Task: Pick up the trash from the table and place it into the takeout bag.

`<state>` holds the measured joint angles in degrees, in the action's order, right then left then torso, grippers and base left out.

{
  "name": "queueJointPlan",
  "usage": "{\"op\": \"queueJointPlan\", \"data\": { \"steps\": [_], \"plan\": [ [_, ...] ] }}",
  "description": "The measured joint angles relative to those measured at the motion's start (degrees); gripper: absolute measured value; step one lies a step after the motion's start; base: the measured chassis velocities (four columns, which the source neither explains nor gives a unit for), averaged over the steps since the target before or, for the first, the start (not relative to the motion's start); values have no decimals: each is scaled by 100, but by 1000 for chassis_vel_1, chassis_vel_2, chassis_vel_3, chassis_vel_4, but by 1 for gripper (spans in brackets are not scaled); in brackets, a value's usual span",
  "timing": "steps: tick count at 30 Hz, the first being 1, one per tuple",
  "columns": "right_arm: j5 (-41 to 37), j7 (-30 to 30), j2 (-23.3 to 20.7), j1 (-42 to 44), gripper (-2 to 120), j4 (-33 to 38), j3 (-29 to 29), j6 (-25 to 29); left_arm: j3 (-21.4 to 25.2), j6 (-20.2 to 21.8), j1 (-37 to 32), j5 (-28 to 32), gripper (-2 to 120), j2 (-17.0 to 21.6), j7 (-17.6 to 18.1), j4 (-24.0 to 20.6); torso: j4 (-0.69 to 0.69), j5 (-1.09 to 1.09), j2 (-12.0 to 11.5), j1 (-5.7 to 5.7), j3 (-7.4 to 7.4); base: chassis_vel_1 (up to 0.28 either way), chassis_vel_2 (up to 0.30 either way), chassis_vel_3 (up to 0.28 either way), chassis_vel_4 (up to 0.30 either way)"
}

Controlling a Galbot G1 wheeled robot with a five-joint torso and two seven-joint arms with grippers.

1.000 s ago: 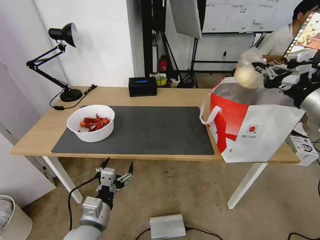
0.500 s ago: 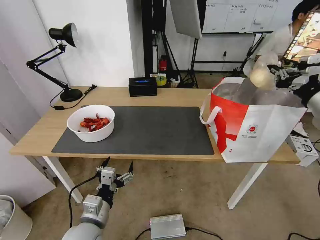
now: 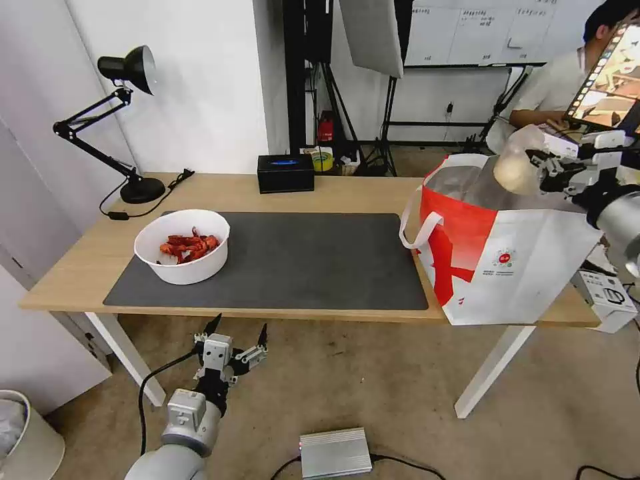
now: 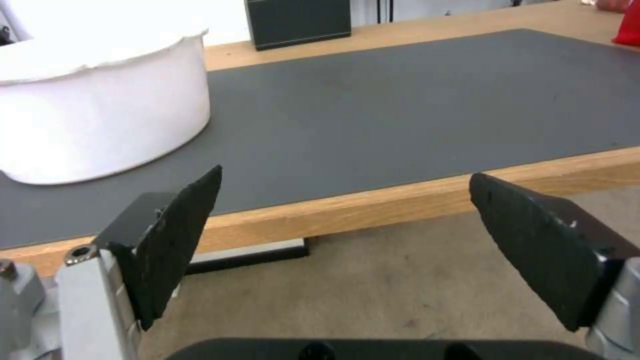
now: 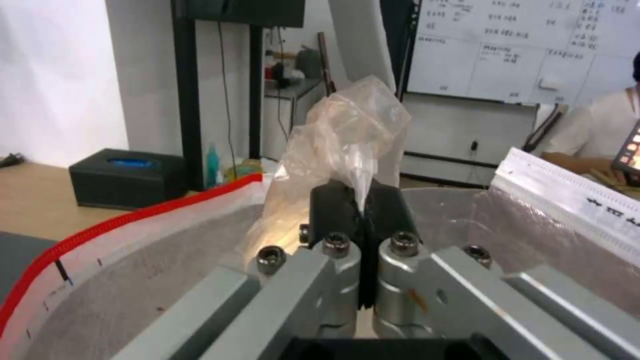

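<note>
While the right gripper (image 3: 541, 175) pinches the clear plastic bag with a whitish lump (image 3: 517, 167) above the large white-and-red foil-lined takeout bag (image 3: 507, 260) at the table's right end, the step is depositing; next, probably release. The left gripper (image 3: 235, 331), spread wide, idles near the table's near edge.

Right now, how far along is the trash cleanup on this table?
In hand: the right gripper is shut on the clear bag, held over the open takeout bag, not yet dropped. Left: the bowl of crayfish shells sits on the grey mat. The left gripper waits open just in front of the table edge.
</note>
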<state>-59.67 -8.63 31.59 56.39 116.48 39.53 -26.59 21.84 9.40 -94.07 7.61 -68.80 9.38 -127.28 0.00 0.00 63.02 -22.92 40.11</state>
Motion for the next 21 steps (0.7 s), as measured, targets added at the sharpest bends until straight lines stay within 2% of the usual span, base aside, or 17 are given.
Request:
{"op": "queueJointPlan", "data": {
  "steps": [2,6,9,10,13,14,17,18,20,21],
  "plan": [
    [-15,-46,11,2,10,22,-3,-9,2,0,-7,0,100,-11,0,0,0,0,0,0,0,0,0,0,0],
    [-26,-58,11,2,20,33,-3,-20,3,0,-12,-1,100,-22,0,0,0,0,0,0,0,0,0,0,0],
    [-29,-58,-15,0,36,46,7,-29,7,0,-26,-1,100,-27,-1,-22,0,0,0,0,0,0,0,0,0],
    [-29,-58,-15,0,36,46,7,-29,7,0,-26,-1,100,-27,-1,-22,0,0,0,0,0,0,0,0,0],
    [-37,-55,-32,0,52,60,16,-79,23,0,-37,-2,100,-34,-4,-53,0,0,0,0,0,0,0,0,0],
    [-37,-55,-32,0,52,60,16,-79,23,0,-37,-2,100,-34,-4,-53,0,0,0,0,0,0,0,0,0],
    [-48,-52,-33,3,64,80,21,-142,45,0,-51,-5,100,-36,-4,-69,0,0,0,0,0,0,0,0,0],
    [-48,-52,-33,3,64,80,21,-142,45,0,-51,-5,100,-36,-4,-69,0,0,0,0,0,0,0,0,0],
    [-48,-52,-37,5,76,81,26,-151,51,-1,-62,-7,100,-43,-4,-87,0,0,0,0,0,0,0,0,0],
    [-48,-52,-37,5,76,81,26,-151,51,-1,-62,-7,100,-43,-4,-87,0,0,0,0,0,0,0,0,0]
  ]
}}
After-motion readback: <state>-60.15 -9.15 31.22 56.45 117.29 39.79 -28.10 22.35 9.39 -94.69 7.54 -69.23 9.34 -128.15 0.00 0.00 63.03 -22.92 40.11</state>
